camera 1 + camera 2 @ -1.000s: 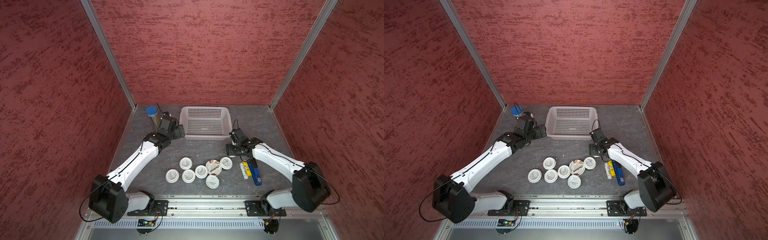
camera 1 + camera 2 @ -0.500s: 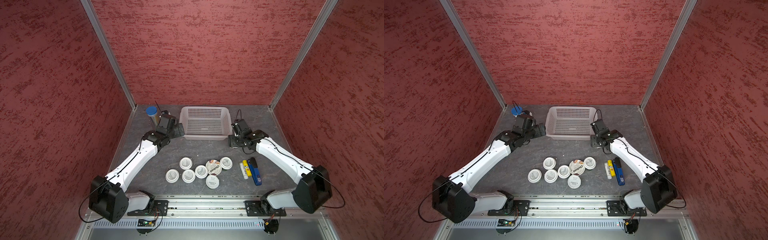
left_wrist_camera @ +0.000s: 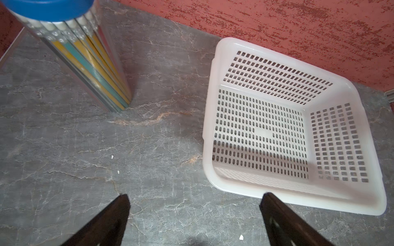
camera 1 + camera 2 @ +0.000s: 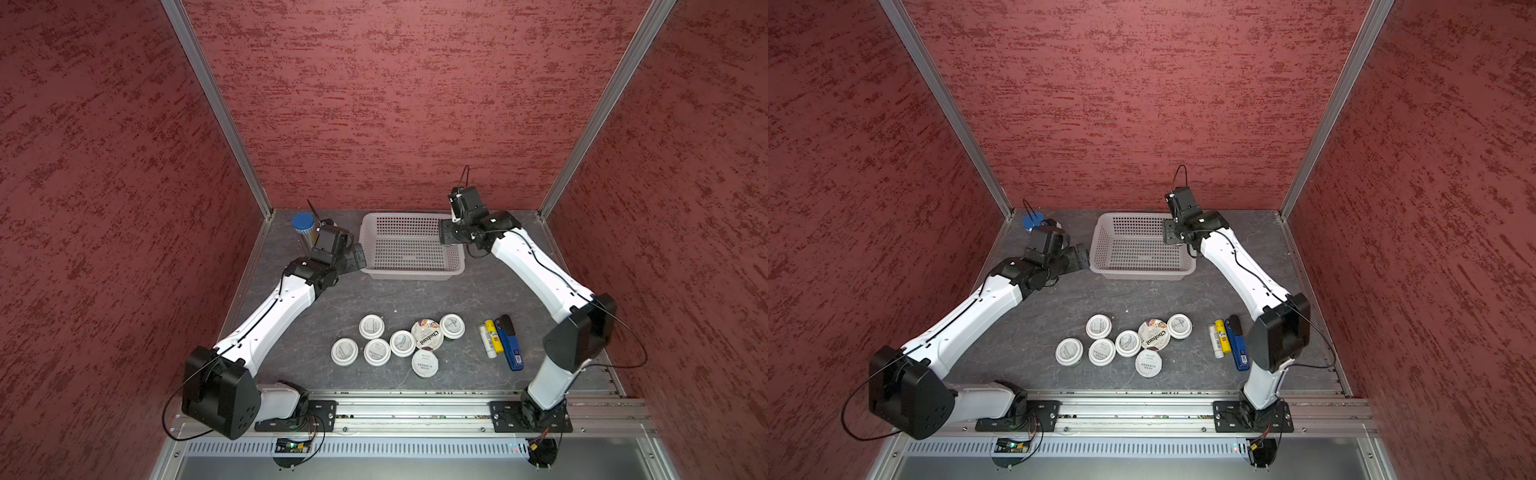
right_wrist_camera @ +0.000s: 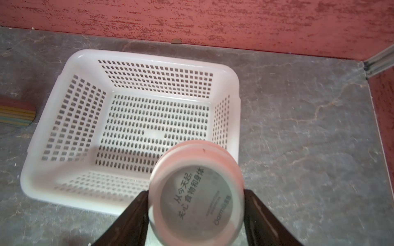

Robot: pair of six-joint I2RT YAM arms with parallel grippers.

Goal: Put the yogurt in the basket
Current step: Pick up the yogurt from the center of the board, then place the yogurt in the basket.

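Several white-lidded yogurt cups (image 4: 377, 352) (image 4: 1100, 351) cluster at the table's front middle, a wider Chobani cup (image 4: 427, 333) among them. The pale mesh basket (image 4: 411, 275) (image 4: 1142, 272) (image 3: 207, 127) (image 5: 149, 54) stands at the back, with nothing in it. My right gripper (image 4: 448, 235) (image 4: 1173, 236) (image 5: 196, 192) hangs over the basket's right rim, shut on one yogurt cup (image 5: 196, 200) whose printed lid faces the wrist camera. My left gripper (image 4: 356, 259) (image 4: 1079, 257) (image 3: 195, 196) is open and holds nothing, well above the table beside the basket's left front corner.
A clear tube of pencils with a blue cap (image 4: 303, 226) (image 3: 85, 64) stands at the back left, close behind my left wrist. A glue stick (image 4: 486, 343), a yellow item (image 4: 492, 337) and a blue tool (image 4: 510, 347) lie right of the cups. Red walls enclose three sides.
My right arm has risen and swung back from the table near the cups to above the basket's right rim, carrying the cup. My left gripper has stayed almost still.
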